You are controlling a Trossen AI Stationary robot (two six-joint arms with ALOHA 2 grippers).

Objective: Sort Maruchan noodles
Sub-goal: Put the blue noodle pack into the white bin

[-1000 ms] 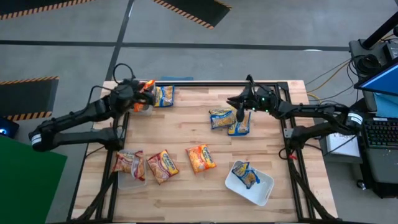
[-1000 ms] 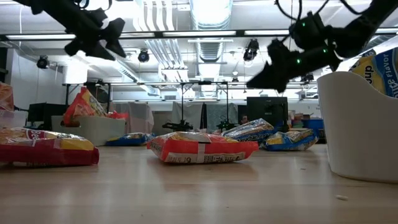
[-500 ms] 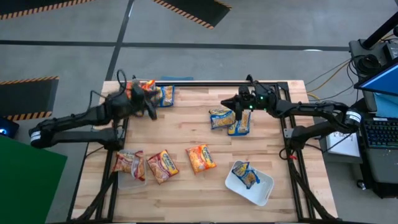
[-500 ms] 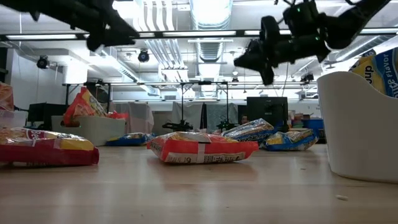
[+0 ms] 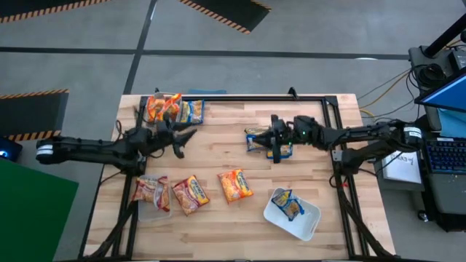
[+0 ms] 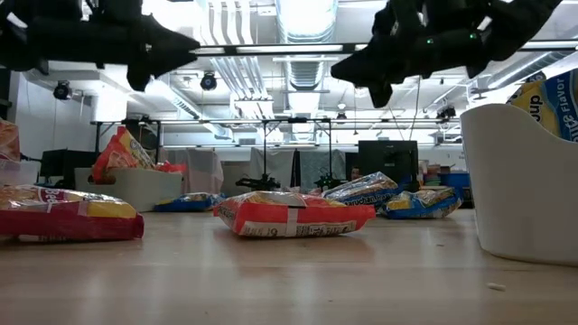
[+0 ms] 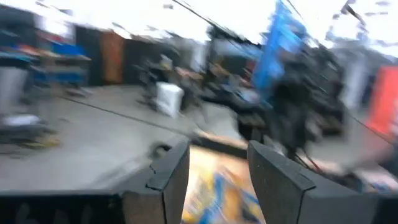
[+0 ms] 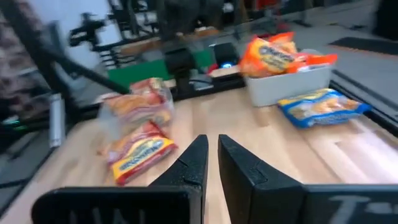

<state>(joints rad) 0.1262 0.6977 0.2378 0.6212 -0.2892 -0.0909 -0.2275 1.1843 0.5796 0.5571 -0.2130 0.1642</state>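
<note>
Several Maruchan noodle packets lie on the wooden table. An orange one (image 5: 161,106) sits in a white tub at the far left, with a blue one (image 5: 193,110) beside it. Two blue packets (image 5: 257,137) lie mid-table under my right gripper (image 5: 271,144), which hovers above them, shut and empty. My left gripper (image 5: 185,137) hangs open and empty over bare wood, right of the far-left tub. Near the front lie a red packet (image 5: 150,191) in a clear tub, another red packet (image 5: 191,193) and an orange one (image 5: 235,184). A blue packet (image 5: 287,204) rests in a white tub (image 5: 306,222).
Black frame rails run along the table's far edge (image 5: 247,97) and both sides. In the right wrist view the far-left tub (image 8: 286,84) stands ahead, across open wood. Bare wood lies between the two grippers and along the near edge.
My left gripper has drawn back from the far-left tub toward the table's middle and tipped up to level; the orange packet stays in the tub. My right gripper has swung toward the near edge and a little left, over the blue packets.
</note>
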